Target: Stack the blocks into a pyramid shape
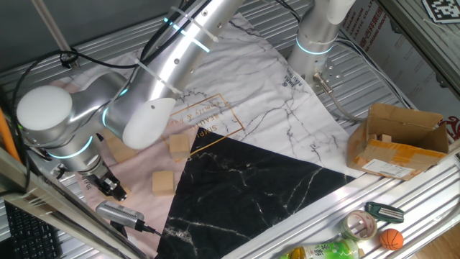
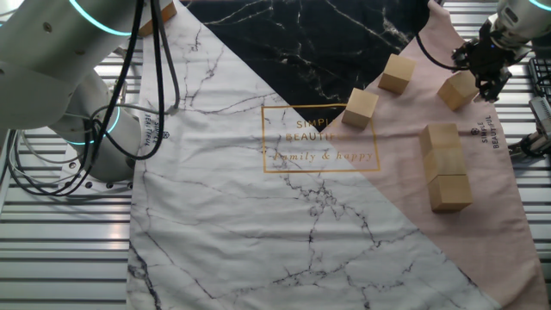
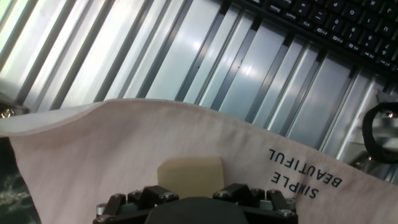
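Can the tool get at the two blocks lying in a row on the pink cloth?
Probably yes: the tool appears open above a block. The row itself lies uncovered nearby.

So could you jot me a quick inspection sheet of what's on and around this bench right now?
Surface: marble-print cloth in white, black and pink over a slatted metal table.
Job's things: wooden blocks lie on the pink part; none stacked in a pyramid.
Clutter: cardboard box, tape roll, small ball.
Grippers: gripper sits at a block; grip open.
Cables: black cables along the arm.
Surroundings: keyboard.
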